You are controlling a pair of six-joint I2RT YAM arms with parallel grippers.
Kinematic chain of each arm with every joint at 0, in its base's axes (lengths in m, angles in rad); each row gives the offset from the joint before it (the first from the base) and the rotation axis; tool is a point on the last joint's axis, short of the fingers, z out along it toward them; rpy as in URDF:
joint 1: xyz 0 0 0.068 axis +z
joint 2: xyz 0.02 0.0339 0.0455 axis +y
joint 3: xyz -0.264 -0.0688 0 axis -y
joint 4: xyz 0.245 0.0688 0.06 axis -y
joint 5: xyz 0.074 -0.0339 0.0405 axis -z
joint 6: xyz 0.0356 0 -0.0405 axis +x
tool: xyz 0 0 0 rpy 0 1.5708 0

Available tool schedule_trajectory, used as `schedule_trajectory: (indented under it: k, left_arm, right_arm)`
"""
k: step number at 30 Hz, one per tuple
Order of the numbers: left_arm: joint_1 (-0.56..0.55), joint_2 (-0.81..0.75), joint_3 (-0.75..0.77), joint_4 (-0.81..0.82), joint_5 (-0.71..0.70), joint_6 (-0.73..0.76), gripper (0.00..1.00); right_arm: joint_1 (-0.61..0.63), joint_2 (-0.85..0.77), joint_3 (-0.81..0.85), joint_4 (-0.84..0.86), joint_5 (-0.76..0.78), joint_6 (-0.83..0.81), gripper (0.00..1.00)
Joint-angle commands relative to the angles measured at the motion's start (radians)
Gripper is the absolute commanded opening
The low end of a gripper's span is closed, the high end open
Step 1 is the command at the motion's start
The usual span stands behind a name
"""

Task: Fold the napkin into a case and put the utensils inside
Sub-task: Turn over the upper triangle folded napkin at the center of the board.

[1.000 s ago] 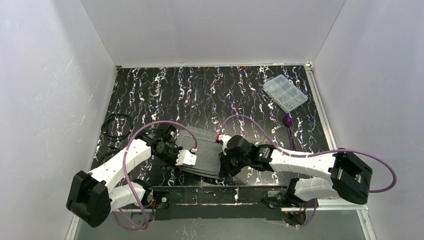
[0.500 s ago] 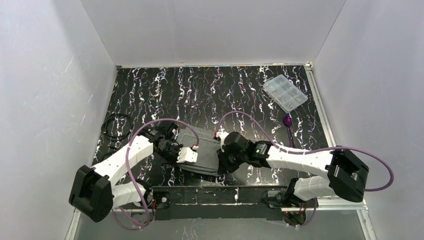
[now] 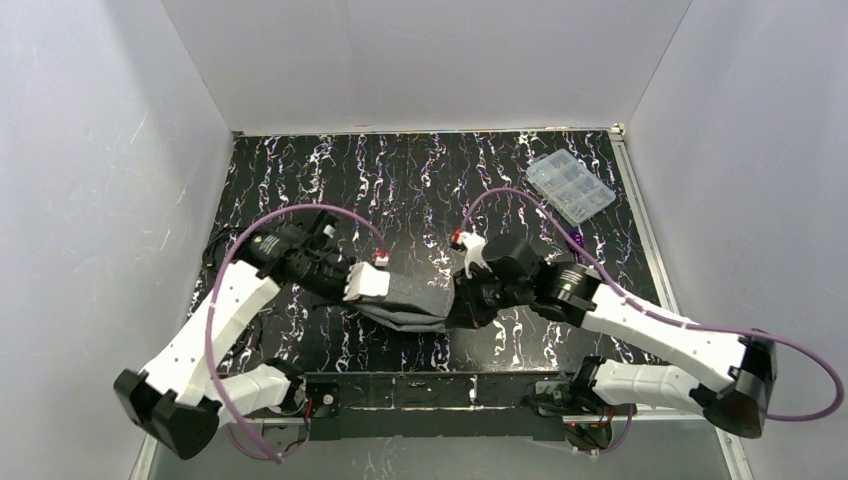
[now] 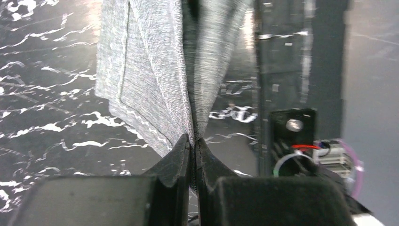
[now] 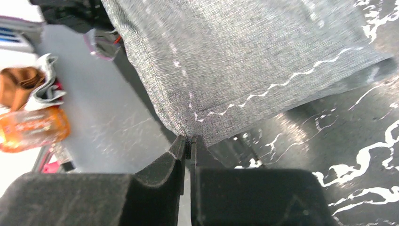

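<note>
From above, the folded dark grey napkin [image 3: 412, 300] is stretching between the left claw [image 3: 383, 298] and right claw [image 3: 462, 305] over the near middle of the table, while the left wrist view is showing its claw clenching a napkin fold, and the right wrist view is showing its claw pinching the stitched hem.

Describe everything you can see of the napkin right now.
The napkin is dark grey woven cloth with a lighter wavy stitched line near its edges. It is folded into layers, forming a narrow band strung across the near middle of the table. The left gripper is shut on one end, the right gripper on a stitched corner of the other. It sags slightly between them; whether its middle touches the table cannot be told.
</note>
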Motion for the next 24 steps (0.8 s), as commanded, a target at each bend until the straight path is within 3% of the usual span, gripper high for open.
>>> schedule_trajectory:
  k: [1,6,9,12,18,24]
  left_arm:
    - [-0.021,-0.105,0.049,-0.349,0.162,0.04,0.0]
    - [-0.024,-0.106,0.023,-0.394,0.159,0.033,0.0]
    - [-0.024,-0.046,0.016,-0.302,0.134,-0.004,0.0]
    - [-0.023,0.107,0.111,-0.243,0.109,-0.036,0.0]
    - [0.001,0.272,0.21,0.004,-0.073,-0.105,0.0]
    - [0.02,0.456,0.284,0.159,-0.197,-0.133,0.0]
  right_arm:
    - [0.005,-0.105,0.079,-0.137,-0.12,0.047,0.01]
    - [0.005,-0.085,0.096,-0.145,-0.152,0.053,0.01]
    - [-0.03,-0.003,0.147,-0.139,-0.128,-0.005,0.01]
    - [-0.12,0.077,0.181,-0.081,-0.19,-0.029,0.01]
    - [-0.317,0.129,0.149,0.036,-0.196,-0.076,0.01]
    - [-0.385,0.218,0.128,0.134,-0.178,-0.111,0.01]
